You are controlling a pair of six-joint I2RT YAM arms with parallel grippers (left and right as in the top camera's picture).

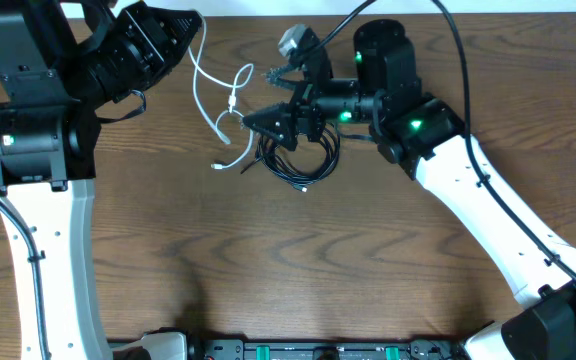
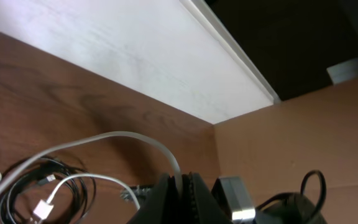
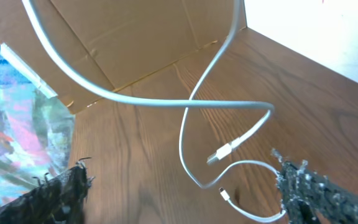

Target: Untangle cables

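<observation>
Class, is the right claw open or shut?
Open: the right claw's dark fingertips stand wide apart, with the thin white cable beyond them.

The table (image 1: pixel 298 260) is dark brown wood grain with a smooth, low-sheen finish, and the wall behind it is matt, creased cardboard (image 3: pixel 135 37). The white cable (image 3: pixel 160 101) has a smooth, faintly glossy plastic jacket, while the black cables (image 1: pixel 290 177) look duller. The right gripper's fingers (image 3: pixel 309 186) are black, rough and fuzzy.

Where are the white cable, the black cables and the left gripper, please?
white cable (image 3: pixel 229 104), right wrist view, on its horizontal stretch.
black cables (image 1: pixel 286 176), overhead view, on the coil's lower arc.
left gripper (image 2: pixel 180 179), left wrist view, between its closed fingertips.
</observation>
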